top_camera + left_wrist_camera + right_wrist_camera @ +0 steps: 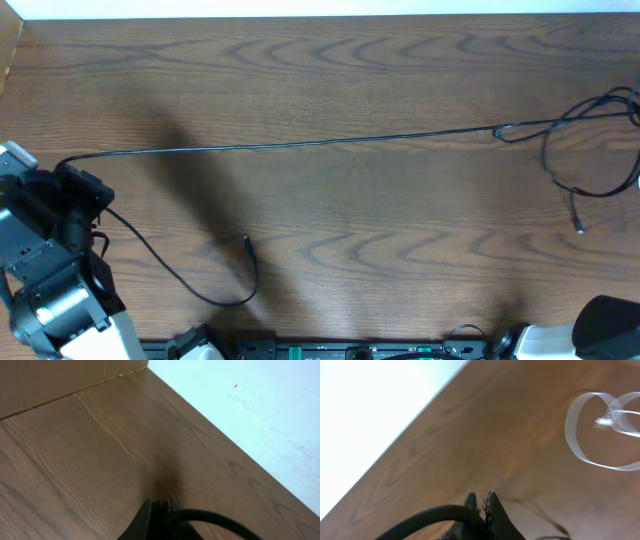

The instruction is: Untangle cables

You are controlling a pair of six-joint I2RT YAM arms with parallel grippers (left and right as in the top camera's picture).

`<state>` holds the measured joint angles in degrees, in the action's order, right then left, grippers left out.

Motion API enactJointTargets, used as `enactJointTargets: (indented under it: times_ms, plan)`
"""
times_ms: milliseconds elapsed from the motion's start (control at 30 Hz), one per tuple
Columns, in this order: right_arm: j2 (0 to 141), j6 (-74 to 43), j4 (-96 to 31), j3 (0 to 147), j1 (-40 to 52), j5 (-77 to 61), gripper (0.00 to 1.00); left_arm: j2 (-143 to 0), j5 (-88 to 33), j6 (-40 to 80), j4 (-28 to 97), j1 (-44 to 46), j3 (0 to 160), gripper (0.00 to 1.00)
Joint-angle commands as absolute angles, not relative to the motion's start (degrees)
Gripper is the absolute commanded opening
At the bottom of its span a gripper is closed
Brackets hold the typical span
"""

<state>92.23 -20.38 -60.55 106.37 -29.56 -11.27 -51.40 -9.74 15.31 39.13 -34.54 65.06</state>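
Overhead: cable (300, 143) lies straight across table (350, 60). Left gripper (80, 190) is clamped on it near left end; tail curls to plug (245, 240) by front edge. Far right, small knot (505, 131) and loose loops (590, 150) left to clear. Job judged roughly half done.

Left wrist: fingers (147, 522) together, bare wood ahead, grip itself hidden.

Right wrist: right gripper (481, 499) closed, empty. Blurred pale loop (595, 430) lies ahead, well apart.
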Motion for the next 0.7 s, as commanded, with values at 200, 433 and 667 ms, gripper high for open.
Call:
enactJointTargets:
  times_ms: [200, 433, 667]
  plan:
    - [93.0, 0.9, -53.5, 107.0, -22.1, -62.5, 0.01, -57.2, -28.6, 10.1, 36.4, -35.4, 64.9, 0.08]
    - [93.0, 2.3, -42.7, 107.0, -6.2, -73.6, 0.19, -61.5, -46.4, 5.0, 36.2, -35.3, 64.9, 0.08]
    - [93.0, 3.1, -38.4, 107.0, 7.1, -60.0, 0.99, -61.7, -47.2, 2.3, 39.0, -35.3, 64.9, 0.07]
